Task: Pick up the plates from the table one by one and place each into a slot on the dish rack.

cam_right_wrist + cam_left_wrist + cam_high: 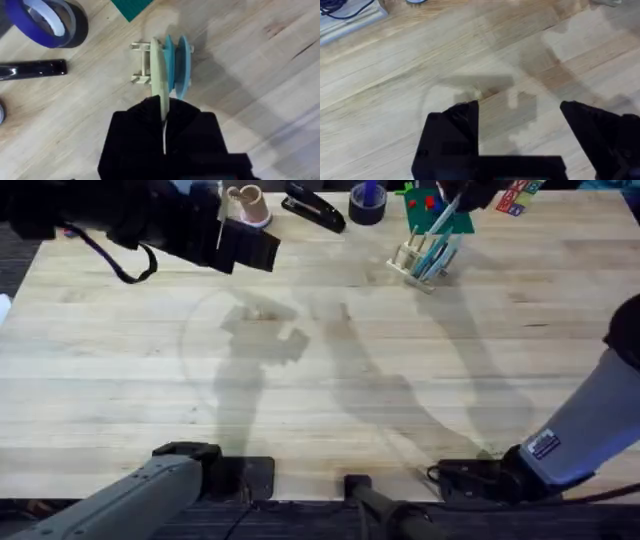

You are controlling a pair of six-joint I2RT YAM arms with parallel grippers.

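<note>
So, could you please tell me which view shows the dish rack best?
The right wrist view: the dish rack is close, with the blue plates upright in it and the cream plate held in the right gripper. Overhead shows the rack small and distant.

Light wooden plank surface [330, 370] with a few items along its far edge.

The dish rack [413, 262] stands on the surface near the far edge, with plates on edge in its slots. Just behind the rack lies a green board [432, 210]. Beside the rack, toward the left arm's side, sit a dark blue tape roll [367, 202], then a black stapler [313, 207], and farther along a pale pink mug [247, 204]. The broad near stretch carries shadows.
</note>
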